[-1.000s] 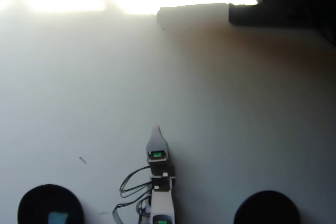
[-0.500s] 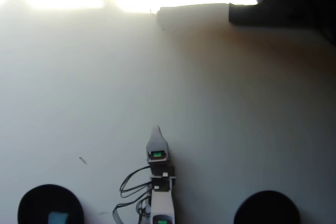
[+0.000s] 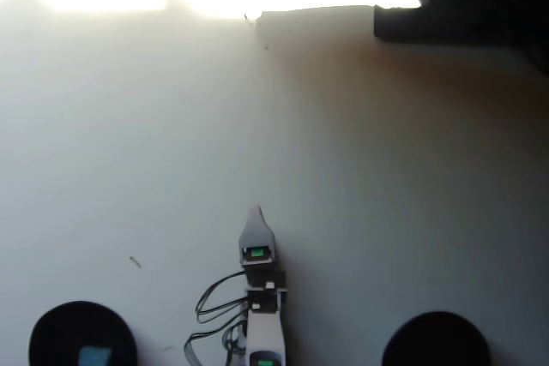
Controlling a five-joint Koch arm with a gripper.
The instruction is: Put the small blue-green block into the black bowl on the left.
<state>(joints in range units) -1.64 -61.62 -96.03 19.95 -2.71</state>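
Seen from overhead, my Koch arm [image 3: 262, 315] reaches up from the bottom edge over a pale, glare-washed table [image 3: 129, 143], its gripper [image 3: 256, 216] pointing away from the base and hanging over bare surface, well apart from both bowls. I see the small blue-green block [image 3: 95, 356] as a teal patch lying inside the black bowl [image 3: 51, 336] at the lower left of the view, so I judge the placing already done. The second black bowl [image 3: 437, 339], at the lower right, shows nothing in it.

I read the block as light, stiff and matte, not fragile. It is so much smaller than the bowl that any fresh grasp would mean coming straight down over it and pinching two opposite flat side faces, keeping the fingertips off the bowl wall.

The jaws lie one over the other from this camera, tapering to a single pale tip, so I cannot tell whether they stand apart or together. Nothing teal shows at that tip, and it appears to touch nothing. The small green spots on the arm look like lights on its housings, not the block. A tangle of dark cables [image 3: 210, 310] loops just beside the arm on its left in this view
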